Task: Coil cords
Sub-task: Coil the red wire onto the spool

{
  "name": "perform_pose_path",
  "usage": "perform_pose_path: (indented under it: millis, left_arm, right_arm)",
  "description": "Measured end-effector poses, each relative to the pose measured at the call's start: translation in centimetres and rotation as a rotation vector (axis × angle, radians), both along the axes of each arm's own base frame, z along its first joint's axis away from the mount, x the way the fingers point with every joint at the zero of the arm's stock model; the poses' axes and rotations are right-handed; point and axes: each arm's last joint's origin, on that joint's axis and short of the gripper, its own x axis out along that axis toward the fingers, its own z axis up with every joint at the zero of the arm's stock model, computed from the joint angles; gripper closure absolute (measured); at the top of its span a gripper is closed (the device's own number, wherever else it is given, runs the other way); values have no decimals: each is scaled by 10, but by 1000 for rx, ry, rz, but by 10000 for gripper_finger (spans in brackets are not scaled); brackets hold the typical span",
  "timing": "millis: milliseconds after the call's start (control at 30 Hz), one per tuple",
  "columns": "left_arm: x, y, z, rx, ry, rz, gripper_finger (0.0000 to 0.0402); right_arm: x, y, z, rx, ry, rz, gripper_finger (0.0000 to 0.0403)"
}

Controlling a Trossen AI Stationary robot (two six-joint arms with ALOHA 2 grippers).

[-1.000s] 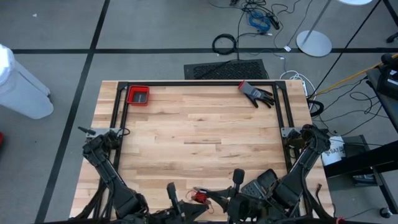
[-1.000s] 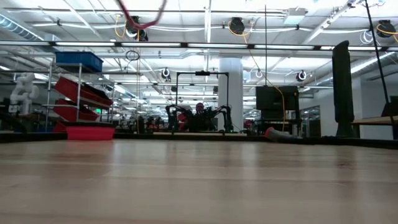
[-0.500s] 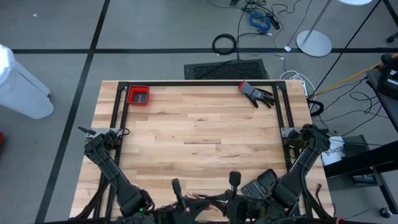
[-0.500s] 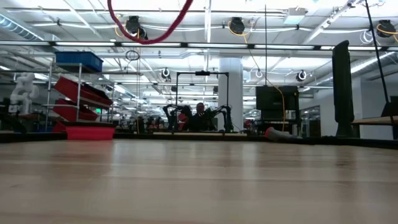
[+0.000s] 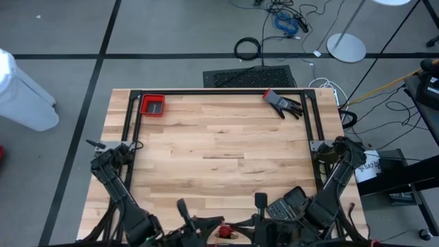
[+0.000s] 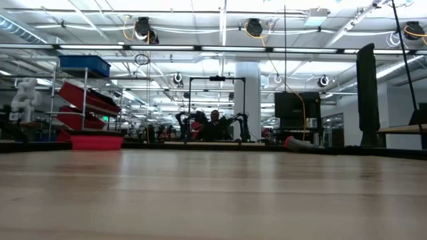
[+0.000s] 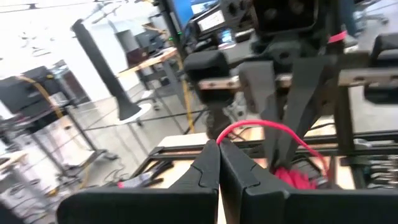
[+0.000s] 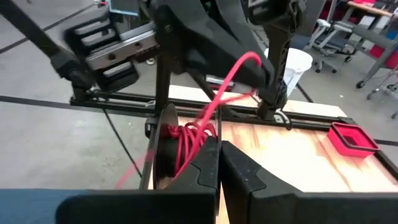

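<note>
- Two grippers at work, both raised well above the near table edge, close together in the high view.
- Left gripper (image 7: 218,163): fingers clenched flat together, pinching the thin red cord (image 7: 273,127) at the tips; cord arcs away from the tips down toward a red bundle beside the other arm.
- Left arm pose: raised from its left-side base, wrist reaching inward toward the table's middle front.
- Red cord location: partly wound as a bundle (image 8: 186,140) on the small black disc (image 8: 163,149), at the near edge between the two grippers (image 5: 223,232); free length runs up from it.
- Right gripper (image 8: 219,158): fingers pressed shut just at the wound bundle; whether clamping cord or disc cannot be told.
- Right arm pose: raised from its right-side base, wrist turned inward to face the left arm.
- For a clean coil, judged: keep light tension on the free length, lay each turn beside the last, hold the disc steady, avoid yanking the pinch.
</note>
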Motion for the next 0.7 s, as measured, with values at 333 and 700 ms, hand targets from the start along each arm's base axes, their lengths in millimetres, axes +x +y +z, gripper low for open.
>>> perform_pose_path:
  millis: [333,700]
  left_arm:
    - [-18,-15,0,12,2,-12,401]
    - [-33,-23,-20,-40,38,-45,402]
  right_arm:
    - [-14,7,3,19,6,26,403]
    - [-32,13,13,26,-16,67,403]
